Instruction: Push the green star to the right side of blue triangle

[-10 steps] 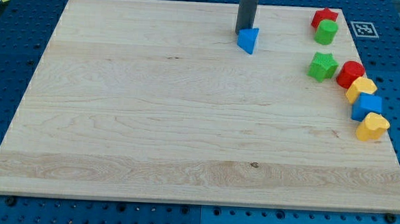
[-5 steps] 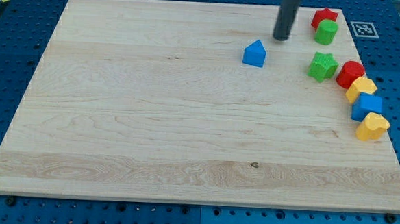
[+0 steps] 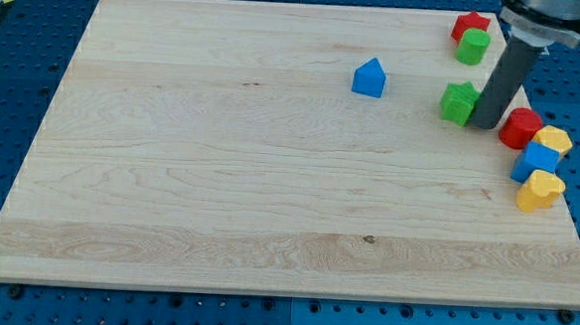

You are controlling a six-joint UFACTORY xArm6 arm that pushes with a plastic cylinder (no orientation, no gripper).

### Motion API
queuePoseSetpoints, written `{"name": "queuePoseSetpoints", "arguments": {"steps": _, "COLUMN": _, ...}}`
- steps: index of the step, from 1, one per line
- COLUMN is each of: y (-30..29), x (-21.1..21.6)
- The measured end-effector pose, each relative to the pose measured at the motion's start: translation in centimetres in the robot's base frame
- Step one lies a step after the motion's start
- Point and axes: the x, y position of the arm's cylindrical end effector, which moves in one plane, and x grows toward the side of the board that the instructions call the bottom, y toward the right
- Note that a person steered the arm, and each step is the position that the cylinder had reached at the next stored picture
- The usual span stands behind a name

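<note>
Having moved right, my tip touches green star

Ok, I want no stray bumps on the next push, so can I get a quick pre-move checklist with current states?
1. My tip sits on the view's right of the green star: ok.
2. Tip touching the star: ok.
3. Path from star to blue triangle free of blocks: ok.
4. Red block close behind the tip: not ok.
5. Star already beside the triangle: not ok.
</note>
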Motion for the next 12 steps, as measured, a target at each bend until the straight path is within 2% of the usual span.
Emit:
{"name": "queuePoseSetpoints", "arguments": {"steps": 2, "y": -1.1, "x": -0.8}}
{"name": "queuePoseSetpoints", "arguments": {"steps": 6, "y": 1.3, "x": -10.8}}
{"name": "queuePoseSetpoints", "arguments": {"steps": 9, "y": -1.6, "x": -11.5}}
{"name": "queuePoseSetpoints", "arguments": {"steps": 10, "y": -3.5, "x": -11.1}}
{"name": "queuePoseSetpoints", "arguments": {"steps": 12, "y": -3.6, "x": -9.8}}
